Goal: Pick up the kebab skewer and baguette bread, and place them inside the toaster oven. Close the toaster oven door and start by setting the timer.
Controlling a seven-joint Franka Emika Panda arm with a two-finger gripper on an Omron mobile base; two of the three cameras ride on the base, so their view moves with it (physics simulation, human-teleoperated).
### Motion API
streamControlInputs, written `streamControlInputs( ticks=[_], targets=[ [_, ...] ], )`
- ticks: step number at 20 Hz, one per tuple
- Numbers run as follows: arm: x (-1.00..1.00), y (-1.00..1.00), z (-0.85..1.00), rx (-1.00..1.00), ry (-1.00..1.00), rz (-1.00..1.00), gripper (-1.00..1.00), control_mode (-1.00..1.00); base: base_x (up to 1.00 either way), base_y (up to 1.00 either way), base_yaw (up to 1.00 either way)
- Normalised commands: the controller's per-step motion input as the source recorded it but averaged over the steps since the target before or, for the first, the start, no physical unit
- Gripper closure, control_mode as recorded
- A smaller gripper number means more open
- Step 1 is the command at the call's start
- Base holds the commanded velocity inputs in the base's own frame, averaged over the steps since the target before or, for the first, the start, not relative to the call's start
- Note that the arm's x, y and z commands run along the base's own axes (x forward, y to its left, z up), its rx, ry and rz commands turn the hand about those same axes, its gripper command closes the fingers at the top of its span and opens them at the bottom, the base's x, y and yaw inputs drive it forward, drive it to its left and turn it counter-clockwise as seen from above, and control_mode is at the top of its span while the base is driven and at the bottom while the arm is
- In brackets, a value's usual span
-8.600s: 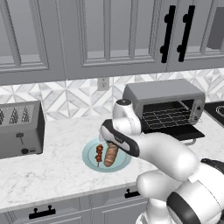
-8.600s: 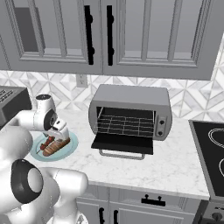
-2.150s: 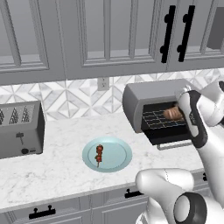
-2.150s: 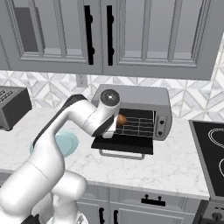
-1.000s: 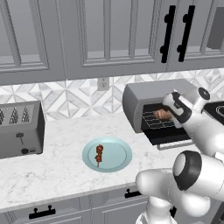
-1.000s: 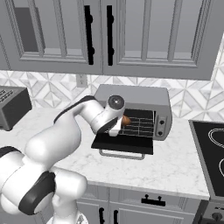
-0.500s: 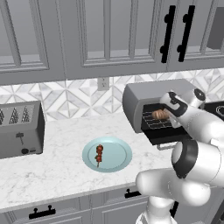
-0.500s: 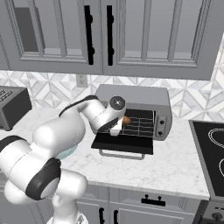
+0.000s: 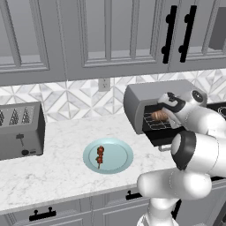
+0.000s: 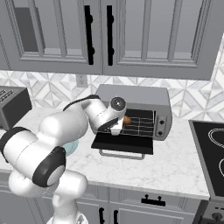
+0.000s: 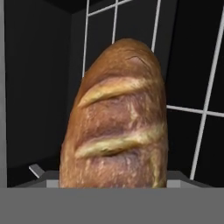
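Note:
The golden-brown baguette bread (image 9: pixel 157 116) (image 10: pixel 127 120) (image 11: pixel 118 127) is inside the open toaster oven (image 9: pixel 143 95) (image 10: pixel 131 94), just above its wire rack. My gripper (image 9: pixel 164 114) (image 10: pixel 123 123) is shut on it, reaching in through the oven's mouth. In the hand view the loaf stands close up against the dark oven interior and rack wires. The toaster oven door (image 10: pixel 122 142) (image 9: pixel 164 137) lies folded down flat. The knobs, the timer among them (image 10: pixel 160 123), sit on the right-hand panel. The kebab skewer (image 9: pixel 100 155) lies on a pale blue plate (image 9: pixel 118 160) on the counter.
A grey slotted toaster (image 9: pixel 20 130) (image 10: pixel 13 107) stands at the left of the marble counter. A black stovetop (image 10: pixel 213 153) lies to the right of the oven. Wall cabinets hang above. My own arm hides most of the plate in the right base view.
Over the last second my gripper has carried the baguette a little further into the oven cavity. The skewer and plate have not moved.

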Motion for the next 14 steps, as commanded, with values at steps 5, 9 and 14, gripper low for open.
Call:
streamControlInputs(
  ticks=[5, 9, 14],
  targets=[
    [0.22, 0.00, -0.15, 0.00, 0.00, 0.00, 1.00, -1.00, 0.00, 0.00, 0.00],
    [0.08, 0.00, -0.06, 0.00, 0.02, 0.00, -1.00, -1.00, 0.00, 0.00, 0.00],
    [0.00, 0.00, 0.00, 0.00, 0.03, 0.00, -1.00, -1.00, 0.00, 0.00, 0.00]
  ],
)
